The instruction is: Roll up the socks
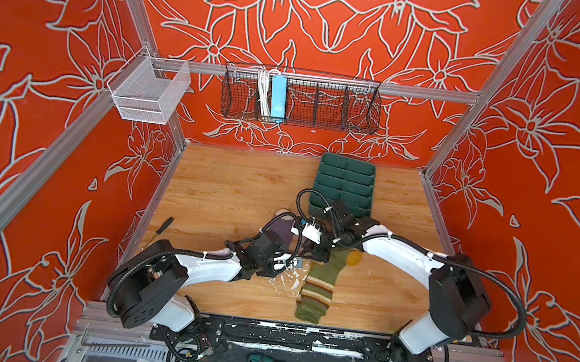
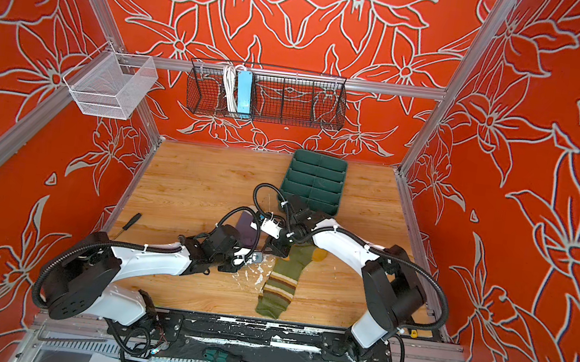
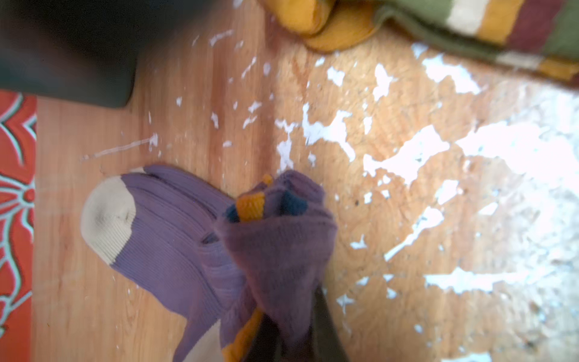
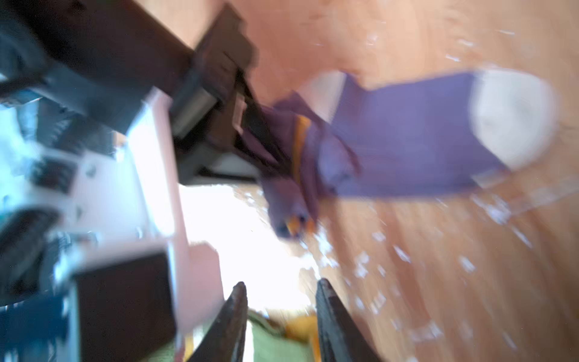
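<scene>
The purple sock (image 3: 175,238) lies on the table (image 1: 227,189) just off the near left corner of the tray (image 1: 346,181). Its cream toe points away from the arms and its cuff end is bunched up. The left gripper (image 3: 294,332) is pressed together on that bunch, pinching several folds of knit at once, with orange and teal cuff stripes poking out of the wad.

The olive sock (image 1: 320,287) lies flat and lengthwise on the near side of the tray, mustard toe towards the tray and striped cuff farthest from it. The right gripper (image 4: 282,301) hangs over the toe end with its jaws spread and nothing between them.

Both socks look light, soft and floppy. The ribbed knit should stretch, and drag on the wood more than it slides. A pinch on one layer would likely just pull the fabric long. For rolling, the better hold is probably across the full width at the toe, through both layers, with the other end pinned
</scene>
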`<state>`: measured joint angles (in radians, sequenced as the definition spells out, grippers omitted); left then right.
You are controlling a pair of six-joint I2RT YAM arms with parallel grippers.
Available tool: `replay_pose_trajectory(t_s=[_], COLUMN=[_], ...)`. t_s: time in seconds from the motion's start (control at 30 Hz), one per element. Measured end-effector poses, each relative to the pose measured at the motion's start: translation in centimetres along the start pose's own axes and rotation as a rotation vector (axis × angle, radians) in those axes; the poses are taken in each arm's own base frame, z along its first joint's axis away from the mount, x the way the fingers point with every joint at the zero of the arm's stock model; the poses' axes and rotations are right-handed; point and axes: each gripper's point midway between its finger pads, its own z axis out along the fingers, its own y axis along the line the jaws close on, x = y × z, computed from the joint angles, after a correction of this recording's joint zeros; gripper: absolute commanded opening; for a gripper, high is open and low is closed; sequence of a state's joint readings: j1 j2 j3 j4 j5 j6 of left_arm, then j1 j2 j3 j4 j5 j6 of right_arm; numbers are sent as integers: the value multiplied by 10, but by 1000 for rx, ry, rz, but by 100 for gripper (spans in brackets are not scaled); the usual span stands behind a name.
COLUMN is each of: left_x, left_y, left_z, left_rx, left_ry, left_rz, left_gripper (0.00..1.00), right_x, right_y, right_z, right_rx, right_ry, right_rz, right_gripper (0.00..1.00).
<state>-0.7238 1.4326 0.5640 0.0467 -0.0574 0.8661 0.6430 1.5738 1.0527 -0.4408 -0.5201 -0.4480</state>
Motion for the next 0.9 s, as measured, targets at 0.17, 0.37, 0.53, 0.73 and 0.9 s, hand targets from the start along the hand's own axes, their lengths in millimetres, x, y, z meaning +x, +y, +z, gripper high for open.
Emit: replay_pose_trajectory(t_s=[0.17,0.37,0.53,0.73,0.9], left_x=[-5,-37,-42,-40,-38], left_y=[-8,-17,-19,-12,-12], left_z=[-8,-16,-15,-18,-24], left_rx=[116,375,490,511,473], left_ry=[-2,-40,-19,108,192], left_rz=[-9,-23,-62,-228,-391], left_gripper=[0,0,0,0,0], right_x=[-12,-33,-29,-33,-25], right_y=[-59,-58,-34,13,15], right_z=[-72,-164,-169,-121,-92], right_rx=[435,758,753,673,665], right_ry=[-141,-471,-575,-473,-351], right_rz=[74,-3,-72,-315,-402], right_gripper=[36,27,26,26,26])
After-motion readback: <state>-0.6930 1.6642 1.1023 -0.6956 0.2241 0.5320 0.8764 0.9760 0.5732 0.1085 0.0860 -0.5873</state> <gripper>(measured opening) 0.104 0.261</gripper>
